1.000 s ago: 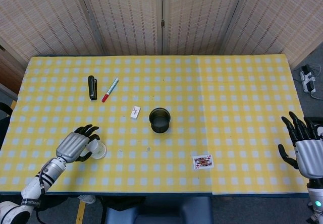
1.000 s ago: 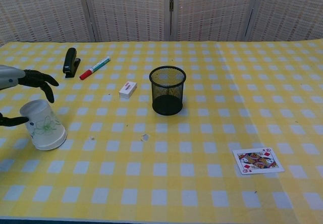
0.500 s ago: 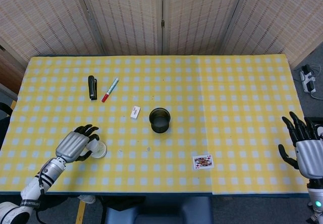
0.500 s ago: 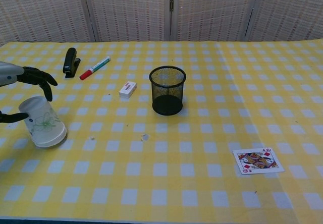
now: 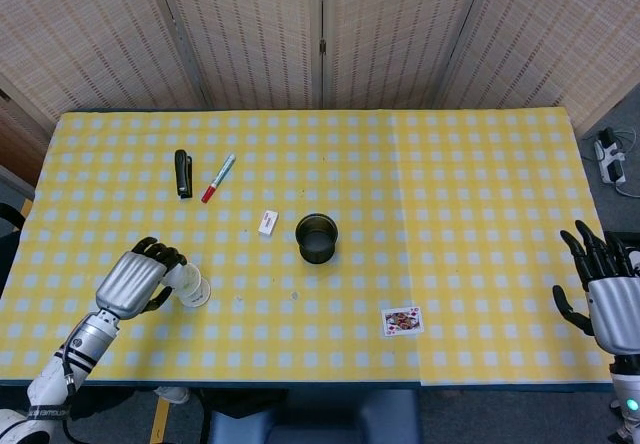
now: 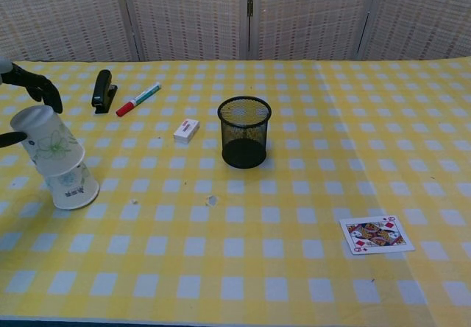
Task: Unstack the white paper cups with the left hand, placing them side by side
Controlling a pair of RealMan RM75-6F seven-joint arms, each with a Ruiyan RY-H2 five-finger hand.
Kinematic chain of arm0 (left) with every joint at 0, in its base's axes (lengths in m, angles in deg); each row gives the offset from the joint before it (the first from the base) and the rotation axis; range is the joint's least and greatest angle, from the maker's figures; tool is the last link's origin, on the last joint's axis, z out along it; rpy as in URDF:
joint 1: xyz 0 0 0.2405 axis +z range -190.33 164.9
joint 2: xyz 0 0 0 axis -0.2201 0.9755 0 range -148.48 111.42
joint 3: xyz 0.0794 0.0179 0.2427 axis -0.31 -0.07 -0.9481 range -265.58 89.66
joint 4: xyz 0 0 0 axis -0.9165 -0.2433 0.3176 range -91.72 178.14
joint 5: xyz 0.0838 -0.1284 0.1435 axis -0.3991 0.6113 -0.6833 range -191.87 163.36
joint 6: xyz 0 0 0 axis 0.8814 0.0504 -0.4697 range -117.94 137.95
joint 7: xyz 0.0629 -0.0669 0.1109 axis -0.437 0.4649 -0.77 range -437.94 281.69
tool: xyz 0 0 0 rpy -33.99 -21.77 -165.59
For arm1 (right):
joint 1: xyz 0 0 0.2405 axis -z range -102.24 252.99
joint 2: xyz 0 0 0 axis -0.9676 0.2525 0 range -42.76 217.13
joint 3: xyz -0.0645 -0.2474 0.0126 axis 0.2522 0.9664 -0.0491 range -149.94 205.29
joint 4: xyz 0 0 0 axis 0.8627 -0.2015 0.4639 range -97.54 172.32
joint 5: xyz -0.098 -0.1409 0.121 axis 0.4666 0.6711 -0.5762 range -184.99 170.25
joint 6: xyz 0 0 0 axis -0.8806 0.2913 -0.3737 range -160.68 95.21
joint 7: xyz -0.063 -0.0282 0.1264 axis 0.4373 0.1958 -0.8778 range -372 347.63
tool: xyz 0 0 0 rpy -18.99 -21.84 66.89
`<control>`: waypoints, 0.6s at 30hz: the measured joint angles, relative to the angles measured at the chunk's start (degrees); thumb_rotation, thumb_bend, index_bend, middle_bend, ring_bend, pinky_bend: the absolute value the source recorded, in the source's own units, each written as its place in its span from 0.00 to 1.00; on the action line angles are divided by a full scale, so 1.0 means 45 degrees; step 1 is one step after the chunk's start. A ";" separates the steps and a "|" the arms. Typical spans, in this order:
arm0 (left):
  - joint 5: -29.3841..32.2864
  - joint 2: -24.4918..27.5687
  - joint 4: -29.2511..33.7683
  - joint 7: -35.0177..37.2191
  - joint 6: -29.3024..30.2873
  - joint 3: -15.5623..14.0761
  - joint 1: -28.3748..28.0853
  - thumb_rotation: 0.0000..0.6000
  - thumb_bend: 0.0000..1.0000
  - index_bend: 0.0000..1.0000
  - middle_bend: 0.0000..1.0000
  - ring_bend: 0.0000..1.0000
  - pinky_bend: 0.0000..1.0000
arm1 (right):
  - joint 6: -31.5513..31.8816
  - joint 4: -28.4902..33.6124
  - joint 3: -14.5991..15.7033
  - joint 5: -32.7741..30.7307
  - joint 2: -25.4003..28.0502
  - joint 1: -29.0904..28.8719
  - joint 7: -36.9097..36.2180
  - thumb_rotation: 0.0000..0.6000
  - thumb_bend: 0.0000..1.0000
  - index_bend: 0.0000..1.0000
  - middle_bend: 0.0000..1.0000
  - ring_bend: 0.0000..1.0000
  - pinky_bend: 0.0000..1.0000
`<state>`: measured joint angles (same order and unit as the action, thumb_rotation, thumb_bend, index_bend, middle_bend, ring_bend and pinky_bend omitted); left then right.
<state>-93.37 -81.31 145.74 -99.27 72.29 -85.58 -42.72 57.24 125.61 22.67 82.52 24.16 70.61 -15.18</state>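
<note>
Two white paper cups with a green leaf print stand upside down at the table's front left. My left hand [image 5: 132,277] grips the upper cup [image 6: 45,139] and holds it raised and tilted, its rim still over the lower cup [image 6: 72,187], which stays on the cloth. From the head view the cups [image 5: 190,287] show beside my fingers. In the chest view only dark fingertips [image 6: 33,84] show at the left edge. My right hand [image 5: 605,299] hangs off the table's right edge, fingers spread, holding nothing.
A black mesh pen holder [image 6: 244,131] stands mid-table. A white eraser [image 6: 186,129], a red-capped marker [image 6: 137,99] and a black stapler [image 6: 104,90] lie behind the cups. A playing card [image 6: 375,233] lies at the front right. The yellow checked cloth [image 6: 294,268] covers the table.
My left hand has lifted the upper cup up and leftward, partly off the lower cup, which now shows beneath it. The right hand has stayed put.
</note>
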 measured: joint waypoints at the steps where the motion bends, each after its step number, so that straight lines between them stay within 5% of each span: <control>1: -0.0020 0.0098 0.0139 -0.0046 0.0073 0.0036 0.0025 1.00 0.44 0.40 0.41 0.35 0.23 | -0.0010 -0.0010 -0.0002 -0.0006 -0.0005 -0.0005 -0.0009 1.00 0.45 0.00 0.01 0.11 0.00; 18: -0.0374 0.1429 0.1391 0.0086 0.1091 0.0190 0.0613 1.00 0.44 0.40 0.43 0.38 0.24 | -0.0090 -0.0011 -0.0046 -0.0024 -0.0027 -0.0084 0.0060 1.00 0.45 0.00 0.01 0.11 0.00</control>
<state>-95.06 -74.89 152.00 -98.88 77.20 -84.73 -39.97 56.84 125.56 22.47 82.41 24.03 70.23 -14.91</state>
